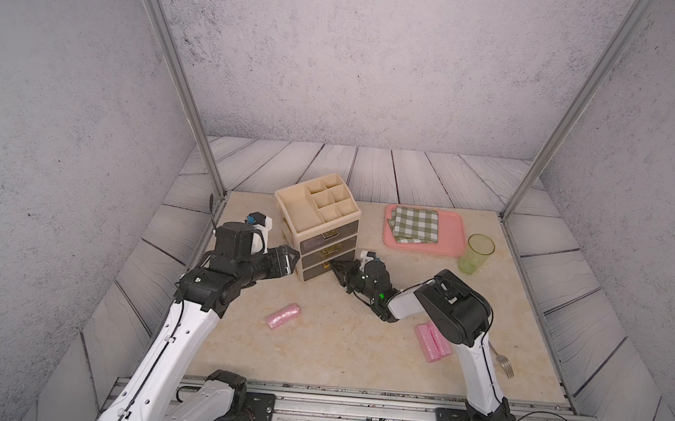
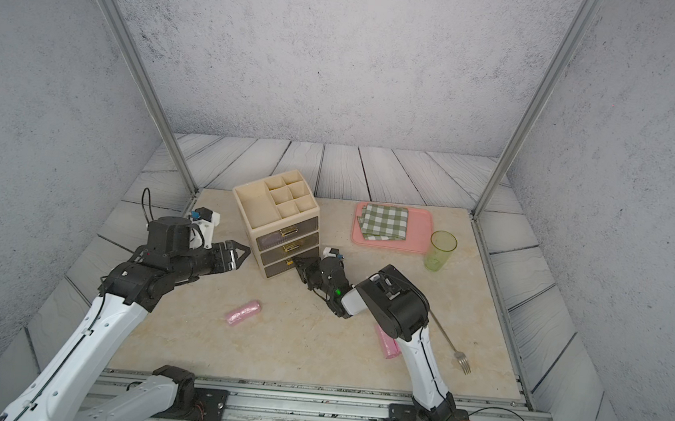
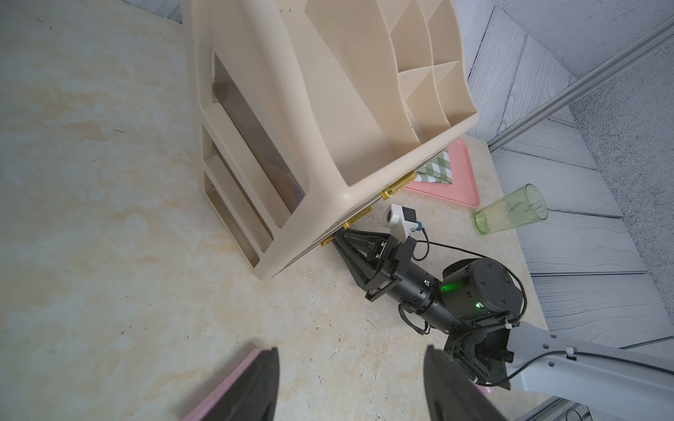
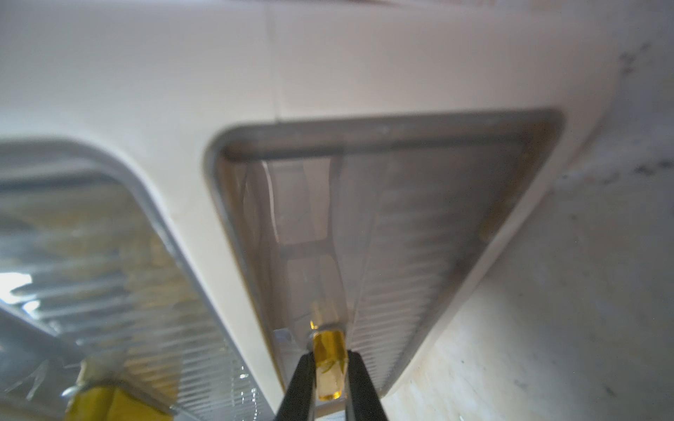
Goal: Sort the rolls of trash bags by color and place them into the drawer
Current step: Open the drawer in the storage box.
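R pincer (image 4: 329, 355) is shut tight on the gold handle (image 4: 329, 368) of the bottom drawer (image 4: 419, 226). Its 2 black fingers (image 4: 299, 386) pinch the handle from both sides. The drawer looks shut, flat w/ the frame. Something yellow shows thru the next drawer's see-thru front, too blurry to tell what.

In both top views this pincer sits low by the surface (image 1: 328, 344), at the front of the cream box (image 1: 306, 217), which has 3 drawers and open cubbies on top.

L pincer (image 1: 295, 257) is open wide and holds nothing. It hangs up off the surface, just beside the box's left side.

Rolls: 1 pink roll (image 1: 283, 316) lies alone on the surface, in front of the box and well apart from it. 2 more pink rolls (image 1: 432, 344) lie side by side, touching, partly under the R arm. All 3 are out of the drawers.

Farther back, on the right, a pink tray (image 1: 452, 234) holds a folded green & white check cloth (image 1: 414, 224). A green cup (image 1: 477, 255) stands upright just beside the tray's corner. A fork (image 1: 506, 366) lies near the right edge, partly hidden by the R arm.
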`<state>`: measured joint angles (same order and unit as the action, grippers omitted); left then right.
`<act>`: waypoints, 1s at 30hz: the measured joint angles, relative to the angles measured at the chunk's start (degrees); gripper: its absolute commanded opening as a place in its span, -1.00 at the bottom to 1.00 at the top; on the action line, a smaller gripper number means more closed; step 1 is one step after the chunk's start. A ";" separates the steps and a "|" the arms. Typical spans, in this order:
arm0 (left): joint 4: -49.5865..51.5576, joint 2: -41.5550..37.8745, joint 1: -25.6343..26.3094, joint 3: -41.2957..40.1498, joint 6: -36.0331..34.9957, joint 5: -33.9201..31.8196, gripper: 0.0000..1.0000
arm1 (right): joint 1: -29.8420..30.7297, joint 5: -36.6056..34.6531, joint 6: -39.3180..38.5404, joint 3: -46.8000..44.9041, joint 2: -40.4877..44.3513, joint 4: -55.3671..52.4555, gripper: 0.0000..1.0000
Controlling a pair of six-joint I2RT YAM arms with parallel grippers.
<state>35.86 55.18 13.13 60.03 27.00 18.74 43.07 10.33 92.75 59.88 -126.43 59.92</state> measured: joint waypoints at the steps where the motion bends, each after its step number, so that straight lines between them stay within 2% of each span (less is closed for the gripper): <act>1: 0.00 0.00 0.00 0.00 0.00 0.00 0.36 | 0.00 0.00 0.02 -0.28 0.00 0.35 -0.71; 8: 0.00 0.00 0.00 0.02 0.00 0.07 0.37 | 0.42 0.00 0.07 -3.45 0.26 4.35 -0.72; 30: -0.02 -0.57 0.00 0.02 0.04 0.39 0.37 | 3.08 -1.22 0.90 -24.98 9.27 15.98 -0.72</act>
<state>35.83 54.61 13.13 60.05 27.05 19.14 46.15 9.10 93.65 34.89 -117.16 75.90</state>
